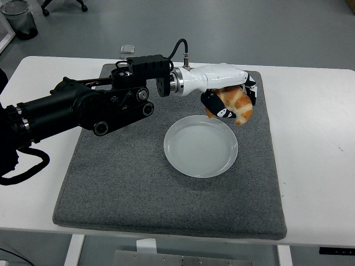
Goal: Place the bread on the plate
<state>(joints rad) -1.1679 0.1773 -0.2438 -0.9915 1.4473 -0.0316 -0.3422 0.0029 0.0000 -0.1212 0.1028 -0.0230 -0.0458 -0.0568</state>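
My left hand (230, 102) is shut on a golden-brown bread roll (236, 105) and holds it in the air just above the far right rim of the plate. The white round plate (191, 149) lies empty on the grey mat (127, 183), right of the mat's middle. My black left arm (83, 108) reaches in from the left edge across the mat's far half. My right arm is out of view.
The grey mat covers most of the white table (316, 138). A small clear item (127, 49) lies on the floor beyond the table's far edge. A bin (16, 16) stands at the top left.
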